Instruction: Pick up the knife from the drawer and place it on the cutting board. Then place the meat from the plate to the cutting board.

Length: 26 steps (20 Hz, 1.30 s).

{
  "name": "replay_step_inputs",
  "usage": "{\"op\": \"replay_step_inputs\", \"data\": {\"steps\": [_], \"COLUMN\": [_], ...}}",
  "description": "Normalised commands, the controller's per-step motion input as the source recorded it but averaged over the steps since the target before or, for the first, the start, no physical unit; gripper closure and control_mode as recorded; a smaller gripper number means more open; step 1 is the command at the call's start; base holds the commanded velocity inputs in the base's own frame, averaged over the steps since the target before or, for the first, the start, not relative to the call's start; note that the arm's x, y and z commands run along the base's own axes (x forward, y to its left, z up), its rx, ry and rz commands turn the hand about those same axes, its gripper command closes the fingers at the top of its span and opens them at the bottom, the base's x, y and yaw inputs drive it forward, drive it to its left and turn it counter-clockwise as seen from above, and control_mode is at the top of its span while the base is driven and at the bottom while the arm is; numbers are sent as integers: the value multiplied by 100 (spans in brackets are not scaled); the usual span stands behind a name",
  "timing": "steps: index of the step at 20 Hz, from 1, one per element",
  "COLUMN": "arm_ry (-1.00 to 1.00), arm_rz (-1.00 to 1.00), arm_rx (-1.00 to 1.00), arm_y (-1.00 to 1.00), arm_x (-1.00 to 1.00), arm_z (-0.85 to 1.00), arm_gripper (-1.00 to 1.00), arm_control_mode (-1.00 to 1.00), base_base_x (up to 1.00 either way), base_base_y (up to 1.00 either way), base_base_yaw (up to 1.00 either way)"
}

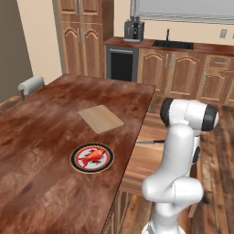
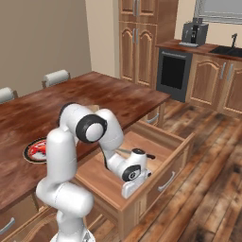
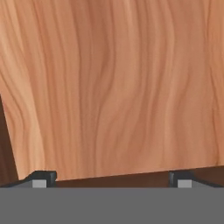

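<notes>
I see the meat (image 1: 95, 155) on the plate (image 1: 78, 165), the cutting board (image 1: 100, 119) behind it, the drawer (image 2: 163, 156) open beside the table (image 1: 41, 128)

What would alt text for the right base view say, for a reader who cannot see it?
The white arm bends low into the open drawer, its gripper pointing down near the front wall, beside the knife on the drawer floor. Behind the arm, on the dark table, part of the plate shows.

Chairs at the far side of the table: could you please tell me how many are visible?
2: one chair back near the middle of the table's far edge, another at the picture's left edge. Others may be hidden.
</notes>
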Motion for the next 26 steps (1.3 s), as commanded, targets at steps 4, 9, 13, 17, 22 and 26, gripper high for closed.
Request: {"op": "replay_step_inputs", "data": {"steps": [4, 9, 13, 17, 22, 26], "arm_ry": [-11, -15, -18, -16, -11, -7], "arm_rz": [1, 7, 11, 17, 24, 28], "arm_rx": [0, -1, 0, 0, 0, 0], "arm_y": [-17, -15, -5, -1, -11, -22], "arm_x": [11, 52, 74, 86, 90, 76], "arm_z": [37, 48, 27, 14, 4, 0], "arm_gripper": [-100, -100, -100, -100, -100, -100], "arm_control_mode": [-100, -100, -100, -100, -100, -100], "base_base_x": [0, 0, 0, 0, 0, 0], "base_base_y": [0, 0, 0, 0, 0, 0], "base_base_yaw": [0, 0, 0, 0, 0, 0]}}
